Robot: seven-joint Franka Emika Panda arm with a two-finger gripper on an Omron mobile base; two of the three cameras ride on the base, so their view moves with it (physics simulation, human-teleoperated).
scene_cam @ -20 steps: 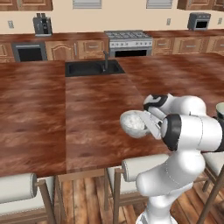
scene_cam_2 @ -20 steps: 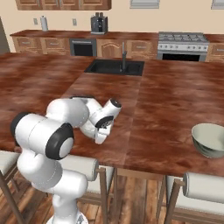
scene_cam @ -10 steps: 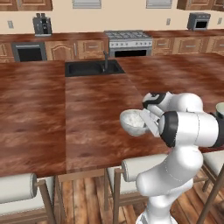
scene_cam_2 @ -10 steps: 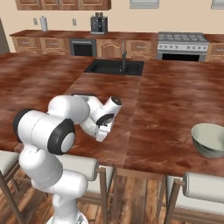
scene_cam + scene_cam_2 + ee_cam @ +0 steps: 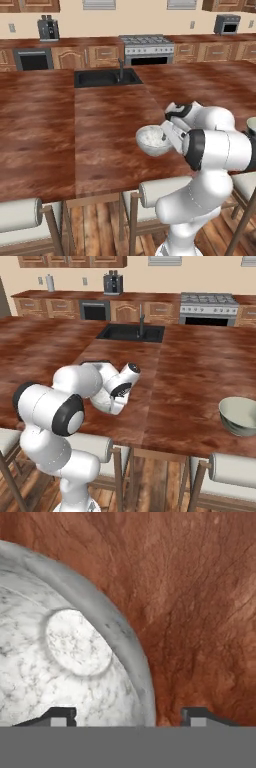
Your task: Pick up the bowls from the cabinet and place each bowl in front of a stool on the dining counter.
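The mottled grey-white bowl (image 5: 152, 140) sits upright on the dining counter (image 5: 100, 130) near its front edge, behind a stool (image 5: 165, 192) with a white roll backrest. My gripper (image 5: 169, 136) is at the bowl's right side. In the hand view the gripper (image 5: 129, 714) is open, its fingertips (image 5: 60, 714) spread wide to either side of the bowl's rim (image 5: 127, 647). The dark green-grey bowl (image 5: 240, 415) stands on the counter (image 5: 190, 381) farther right, behind another stool (image 5: 235, 468).
A dark sink with a tap (image 5: 105, 77) is set in the counter's far side. Beyond it run low units with a stove (image 5: 147, 47), an oven (image 5: 32, 60) and a coffee machine (image 5: 47, 27). Brown wall cabinets (image 5: 70, 261) line the top. Another stool (image 5: 20, 215) stands at the left.
The jaws, shut on the grey-white bowl's rim half a second ago, now stand apart. The bowl has hardly moved and rests on the counter.
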